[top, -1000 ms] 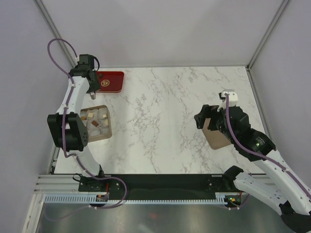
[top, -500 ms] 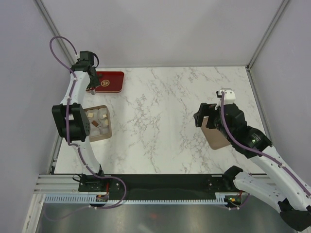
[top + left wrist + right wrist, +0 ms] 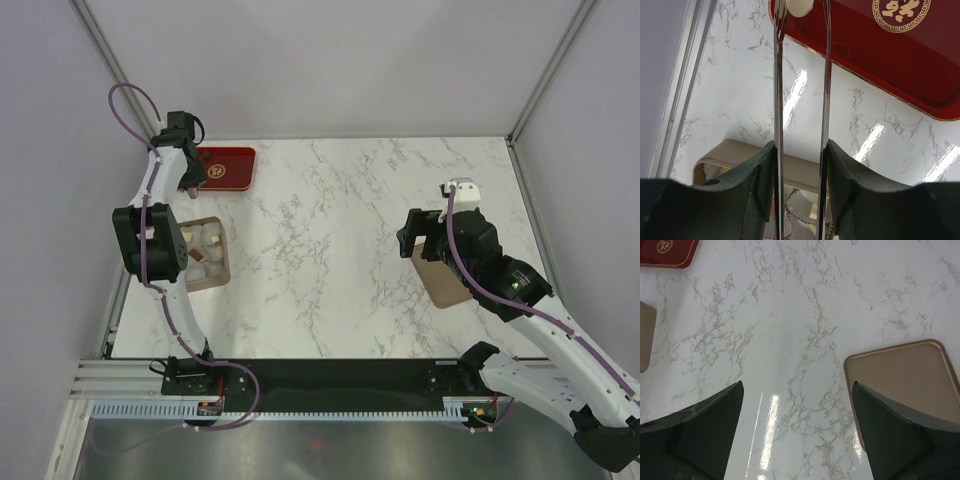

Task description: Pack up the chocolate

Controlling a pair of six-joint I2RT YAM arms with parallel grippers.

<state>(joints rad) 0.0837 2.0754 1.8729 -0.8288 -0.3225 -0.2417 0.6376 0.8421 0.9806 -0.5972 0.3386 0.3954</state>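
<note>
From above, finds the left gripper [image 3: 187, 183] just beyond the far edge of the box [image 3: 222, 262], at the corner of the red tray [image 3: 230, 167] nearest the box. Cannot make out the jaws from there.

From the left wrist, sees them as two thin metal blades, half spread. Finds one cream-white chocolate [image 3: 800, 6] between their tips, at the tray rim beyond the box. Cannot tell whether pinched or merely straddled, being cut by the frame's top.

Catches there also the gold emblem [image 3: 901, 12] farther along the tray. Catches too, nearer, the box's far wall with pleated paper cups [image 3: 795, 210] inside. Reads neither detail clearly from above.

Shows, from above, more chocolate [image 3: 205, 240] lying inside the box: cream, tan and brown pieces, partly hidden under the left arm [image 3: 150, 250].

Well right of the box, across the marble bench [image 3: 320, 230], meets the right gripper [image 3: 415, 238], hovering at the box-side edge of the tan lid [image 3: 450, 285].

From the right wrist, shows its jaws spread wide over bare bench, with the lid lying flat and one corner under the jaw farther from the box. Glimpses a tray corner and the box's edge at the left margin of that view.
</note>
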